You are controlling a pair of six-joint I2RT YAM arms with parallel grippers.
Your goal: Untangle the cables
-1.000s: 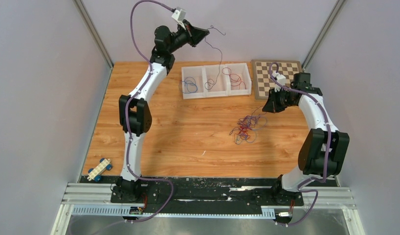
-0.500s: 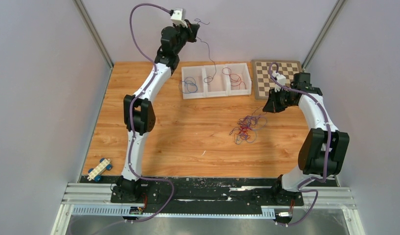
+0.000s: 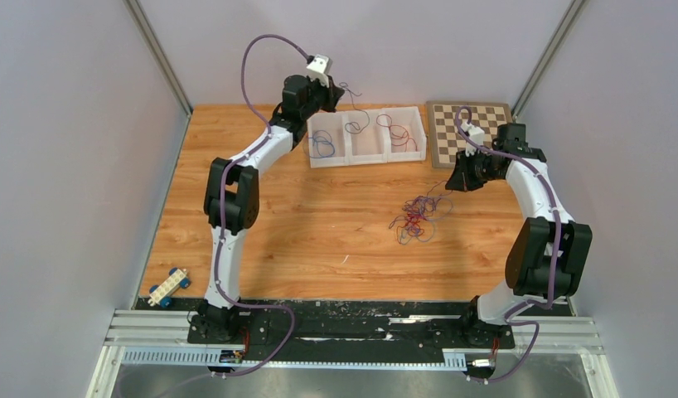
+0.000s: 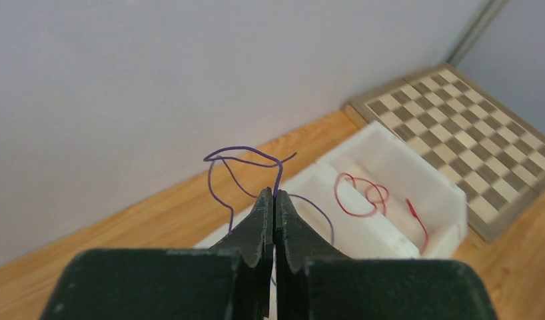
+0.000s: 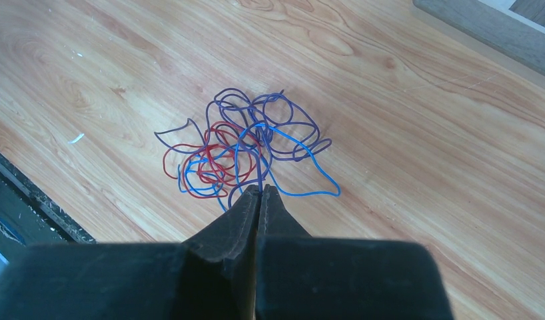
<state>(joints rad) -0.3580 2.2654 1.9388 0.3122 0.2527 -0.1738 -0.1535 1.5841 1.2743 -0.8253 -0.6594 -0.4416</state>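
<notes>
Purple cable (image 4: pixel 243 148) in left claw (image 4: pixel 274 195), above rim of tray (image 3: pixel 367 157)

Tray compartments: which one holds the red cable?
The end compartment nearest the chessboard holds the red cable; the opposite end holds a blue cable.

At least six cables are seen. One dark purple cable (image 4: pixel 279 175) is pinched in the shut left gripper (image 4: pixel 274 193) above the far left corner of the tray (image 3: pixel 369 157). It makes a loose loop over the tips, and its lower part curls down at the tray's middle compartment. A blue cable (image 3: pixel 322 147) lies coiled in the left compartment. A red cable (image 3: pixel 394 128) lies in loops in the right compartment. In front of the tray, to the right, a tangle (image 5: pixel 246 143) of blue, red and purple strands rests on the wood. One purple strand rises from it into the closed tips of the right gripper (image 5: pixel 260 190).
</notes>
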